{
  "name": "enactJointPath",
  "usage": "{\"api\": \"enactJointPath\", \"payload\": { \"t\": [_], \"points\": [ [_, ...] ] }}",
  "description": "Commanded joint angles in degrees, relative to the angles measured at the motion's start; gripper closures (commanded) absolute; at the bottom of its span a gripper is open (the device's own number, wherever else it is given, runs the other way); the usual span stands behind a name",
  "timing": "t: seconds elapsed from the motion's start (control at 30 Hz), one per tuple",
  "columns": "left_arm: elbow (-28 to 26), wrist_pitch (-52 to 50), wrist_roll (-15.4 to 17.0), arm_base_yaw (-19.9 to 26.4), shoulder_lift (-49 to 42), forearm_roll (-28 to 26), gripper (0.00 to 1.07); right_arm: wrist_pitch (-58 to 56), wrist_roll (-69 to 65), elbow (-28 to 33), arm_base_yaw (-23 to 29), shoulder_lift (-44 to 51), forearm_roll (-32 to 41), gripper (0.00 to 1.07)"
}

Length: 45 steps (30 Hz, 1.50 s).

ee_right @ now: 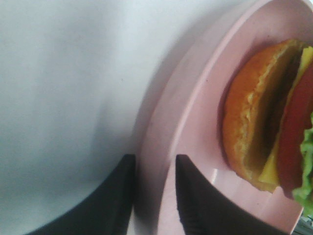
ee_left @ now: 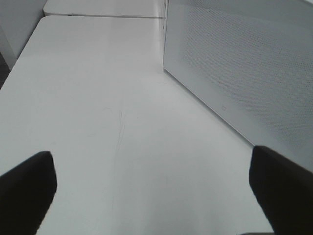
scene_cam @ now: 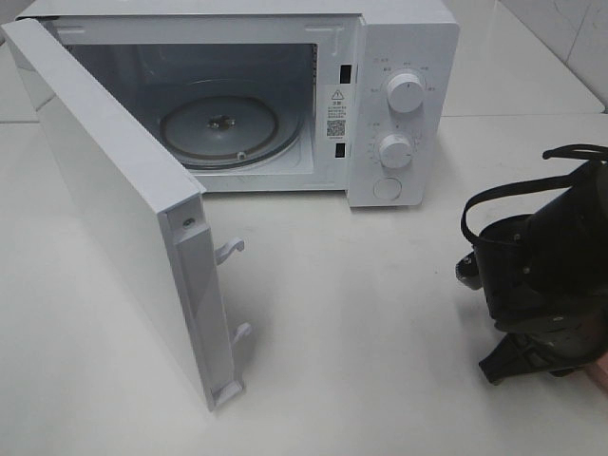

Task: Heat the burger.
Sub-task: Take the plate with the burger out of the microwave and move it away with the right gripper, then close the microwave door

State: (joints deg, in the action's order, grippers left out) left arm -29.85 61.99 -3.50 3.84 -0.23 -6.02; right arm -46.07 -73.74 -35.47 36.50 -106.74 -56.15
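Right wrist view shows the right gripper [ee_right: 152, 196] closed on the rim of the pink plate [ee_right: 195, 122], one finger on the outside of the rim, the other inside; the gap btwn them is just the rim's thickness. The burger [ee_right: 266, 117] sits on that plate, near the gripped edge but not touching the fingers. In the high view the burger itself can't be seen; only the right arm [scene_cam: 541, 275] shows at the right edge, well apart from the microwave [scene_cam: 399, 95], w/ a sliver of pink below it.

Left gripper [ee_left: 151, 191] is wide open w/ nothing btwn its fingers, over bare table [ee_left: 98, 98] beside the outer face of the microwave door [scene_cam: 104, 190].

The door is swung fully open and the glass turntable [scene_cam: 218, 128] inside is bare, so the burger isn't in yet.

Risks, as I judge them:
- Pinch is on one edge only, so the plate could tip or rotate in the grip and the burger slide off
- Plate is wide vs the cavity opening; could clip the door frame or the latch hooks [scene_cam: 231, 250] on the way in
- Setting it off-centre on the turntable could make it catch the walls
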Motion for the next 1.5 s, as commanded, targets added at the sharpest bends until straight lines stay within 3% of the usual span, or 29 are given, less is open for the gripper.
{"api": "enactJointPath", "payload": {
  "t": [0.03, 0.1, 0.43, 0.73, 1.03, 1.5],
  "points": [
    [0.23, -0.57, 0.23, 0.0, -0.29, -0.17, 0.07, -1.66, 1.2, -0.4, -0.06, 1.03, -0.57, 0.66],
    [0.23, -0.57, 0.23, 0.0, -0.29, -0.17, 0.07, -1.55, 4.07, -0.86, -0.06, 4.7, 1.2, 0.56],
    [0.23, -0.57, 0.23, 0.0, -0.29, -0.17, 0.07, -0.17, 16.84, -0.86, -0.06, 19.02, 11.29, 0.55],
    [0.23, -0.57, 0.23, 0.0, -0.29, -0.17, 0.07, 4.18, 44.06, -0.86, -0.06, 34.26, 27.44, 0.53],
    [0.23, -0.57, 0.23, 0.0, -0.29, -0.17, 0.07, 3.21, 67.15, -0.86, -0.06, 48.24, 44.52, 0.29],
    [0.23, -0.57, 0.23, 0.0, -0.29, -0.17, 0.07, -11.17, 68.01, -0.86, -0.06, 67.04, 47.5, 0.3]
  ]
}}
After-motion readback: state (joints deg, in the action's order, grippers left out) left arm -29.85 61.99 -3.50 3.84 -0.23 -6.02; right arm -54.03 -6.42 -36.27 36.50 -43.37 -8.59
